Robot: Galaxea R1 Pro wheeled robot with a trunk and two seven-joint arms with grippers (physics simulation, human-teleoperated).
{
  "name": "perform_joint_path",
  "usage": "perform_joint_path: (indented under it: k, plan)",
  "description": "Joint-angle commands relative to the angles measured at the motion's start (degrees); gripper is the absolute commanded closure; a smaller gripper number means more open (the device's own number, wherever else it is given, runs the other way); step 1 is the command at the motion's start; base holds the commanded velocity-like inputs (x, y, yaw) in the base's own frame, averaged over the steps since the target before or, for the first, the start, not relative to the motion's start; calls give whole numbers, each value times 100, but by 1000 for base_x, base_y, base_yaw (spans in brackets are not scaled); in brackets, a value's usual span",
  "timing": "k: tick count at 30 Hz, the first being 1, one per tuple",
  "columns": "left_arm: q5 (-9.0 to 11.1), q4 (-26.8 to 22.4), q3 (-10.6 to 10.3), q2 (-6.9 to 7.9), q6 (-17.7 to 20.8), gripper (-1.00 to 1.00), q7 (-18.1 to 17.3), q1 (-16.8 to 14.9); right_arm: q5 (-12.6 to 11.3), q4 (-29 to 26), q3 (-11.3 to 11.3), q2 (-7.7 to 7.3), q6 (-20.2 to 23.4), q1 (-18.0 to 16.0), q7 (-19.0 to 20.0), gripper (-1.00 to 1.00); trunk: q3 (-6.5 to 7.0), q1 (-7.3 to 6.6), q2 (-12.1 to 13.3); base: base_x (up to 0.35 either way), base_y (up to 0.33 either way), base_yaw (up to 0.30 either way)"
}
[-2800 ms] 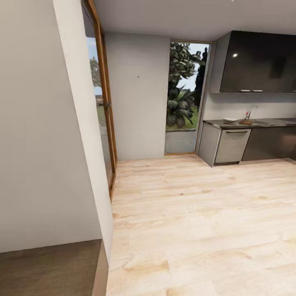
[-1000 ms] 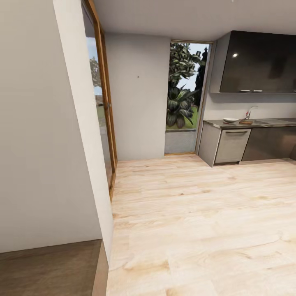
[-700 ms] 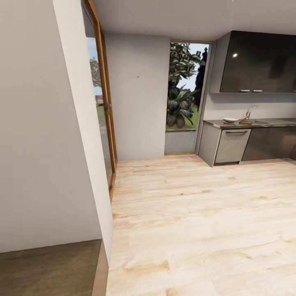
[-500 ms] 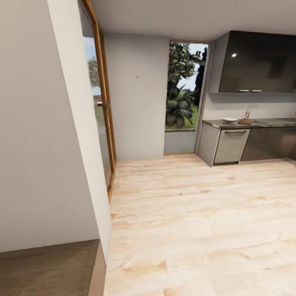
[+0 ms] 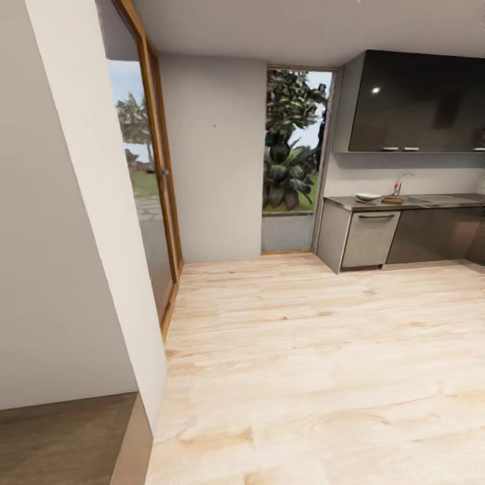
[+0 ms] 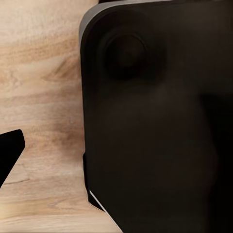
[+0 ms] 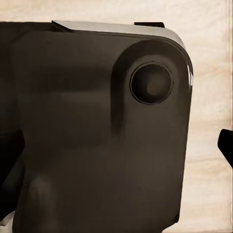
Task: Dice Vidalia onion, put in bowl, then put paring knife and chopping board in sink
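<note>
Far off at the right of the head view stands the kitchen, with a grey countertop (image 5: 431,201) over dark cabinet fronts. On it I make out a white bowl (image 5: 367,197) and, beside it, a brown chopping board (image 5: 392,200). Behind the board rises the chrome tap (image 5: 401,182) of the sink (image 5: 426,199). The onion and the paring knife are too small to make out at this distance. Both wrist views look at a dark rounded robot housing (image 6: 155,121) (image 7: 97,126) above the wood floor; a black wedge (image 6: 9,156) pokes in at one edge.
A white wall corner (image 5: 101,222) stands close on the left, with a wood-framed glass door (image 5: 151,195) behind it. Light plank floor (image 5: 323,350) stretches to the cabinets. A tall window with plants (image 5: 289,155) sits by the counter's end.
The whole head view has shifted: the camera has moved, so the near wall corner and the kitchen units sit further left and more of the glass door shows.
</note>
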Motion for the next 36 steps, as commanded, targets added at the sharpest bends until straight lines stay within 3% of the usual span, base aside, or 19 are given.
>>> perform_joint_path:
  k: [1,12,36]
  plan:
    - [-1,-5,1,2,-13,-100,3,1,-1,5,0,0,-18,-3,6,-100,-5,0,-2,42,-318,0]
    - [-1,-7,4,7,-22,-100,7,2,-1,5,17,-7,-21,-3,23,-100,-5,0,-2,146,-298,-34]
    - [25,-17,21,21,-30,-100,7,2,20,5,27,-8,-21,-3,23,-100,-5,0,-2,238,-234,-231]
